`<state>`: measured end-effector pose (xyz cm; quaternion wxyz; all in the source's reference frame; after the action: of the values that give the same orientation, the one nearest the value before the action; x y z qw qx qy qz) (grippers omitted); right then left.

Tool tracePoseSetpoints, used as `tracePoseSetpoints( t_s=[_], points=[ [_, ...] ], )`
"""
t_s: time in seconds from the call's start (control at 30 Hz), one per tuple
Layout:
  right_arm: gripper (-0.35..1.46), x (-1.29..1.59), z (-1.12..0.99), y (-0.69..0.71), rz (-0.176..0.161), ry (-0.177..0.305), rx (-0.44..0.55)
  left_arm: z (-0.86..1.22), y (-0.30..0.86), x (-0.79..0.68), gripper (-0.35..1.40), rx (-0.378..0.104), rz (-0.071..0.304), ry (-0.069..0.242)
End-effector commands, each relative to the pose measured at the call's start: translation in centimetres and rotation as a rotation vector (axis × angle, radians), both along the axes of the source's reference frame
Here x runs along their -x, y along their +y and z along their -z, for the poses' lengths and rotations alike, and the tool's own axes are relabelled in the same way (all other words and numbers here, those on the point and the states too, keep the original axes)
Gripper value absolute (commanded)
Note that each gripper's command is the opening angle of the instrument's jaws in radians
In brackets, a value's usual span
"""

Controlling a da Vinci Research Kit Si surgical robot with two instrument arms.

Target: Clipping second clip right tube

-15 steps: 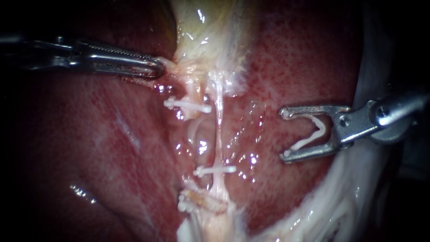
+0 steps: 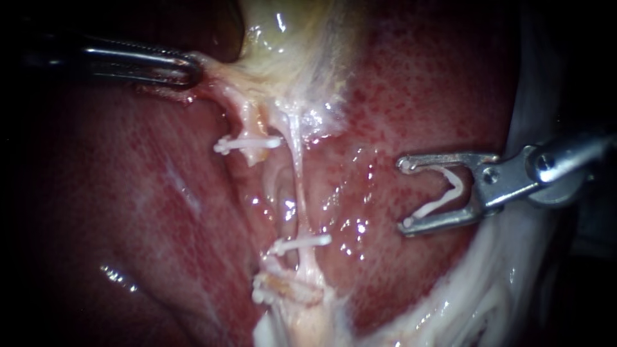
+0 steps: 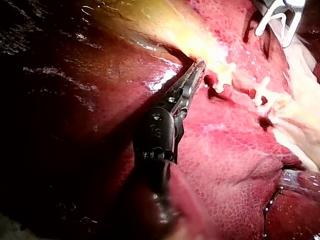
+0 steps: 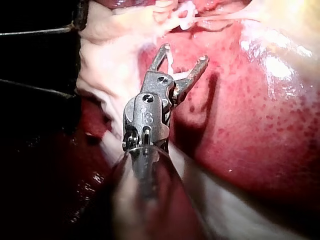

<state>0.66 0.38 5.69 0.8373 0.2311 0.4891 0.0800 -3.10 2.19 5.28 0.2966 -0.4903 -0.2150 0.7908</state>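
Observation:
My left instrument (image 2: 188,70) comes in from the left, its jaws shut on pale tissue at the gallbladder's (image 2: 295,38) lower end, holding it taut. A thin pale tube (image 2: 297,173), the right one, runs down from there and carries a white clip (image 2: 302,243) low down. The stubbier tube to its left carries another clip (image 2: 247,142). My right instrument (image 2: 405,194) hovers over the liver (image 2: 418,83), well right of the tubes, jaws wide apart with an open white clip (image 2: 447,193) seated between them. The right wrist view shows those jaws (image 4: 184,53) short of the tubes.
A third clip (image 2: 262,292) sits on the yellowish stump lowest down. White fatty tissue (image 2: 475,295) borders the liver at the lower right. The left wrist view shows my left instrument (image 3: 199,67) at the gallbladder's edge, with clips (image 3: 225,75) beside it.
My left instrument has drawn its tissue up and to the left. The upper clip and both tubes have shifted left with it. The right instrument has barely moved.

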Motion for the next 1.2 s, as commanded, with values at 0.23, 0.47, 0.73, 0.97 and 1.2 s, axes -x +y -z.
tracePoseSetpoints(
  t_s=[0.23, 0.47, 0.73, 0.97, 1.2],
  points=[
    [0.5, -0.44, -0.18, -0.05, -0.055, -0.015, -0.201, 0.03, 0.0, 0.0, -0.35, 0.006, 0.0, 0.0],
    [0.5, -0.8, -0.49, -0.1, -0.096, -0.008, -0.293, 0.08, -0.02, 0.01, -0.35, 0.011, 0.0, 0.001],
    [0.49, -1.04, -0.82, -0.13, -0.109, 0.024, -0.388, 0.08, -0.02, 0.01, -0.35, 0.011, 0.0, 0.001],
    [0.49, -1.13, -0.89, -0.1, -0.132, 0.148, -0.561, 0.08, -0.02, 0.02, -0.35, 0.011, 0.0, 0.001],
    [0.49, -1.2, -0.8, -0.12, -0.111, 0.279, -0.695, 0.08, -0.01, 0.01, -0.35, 0.011, -0.001, 0.001]
  ],
)
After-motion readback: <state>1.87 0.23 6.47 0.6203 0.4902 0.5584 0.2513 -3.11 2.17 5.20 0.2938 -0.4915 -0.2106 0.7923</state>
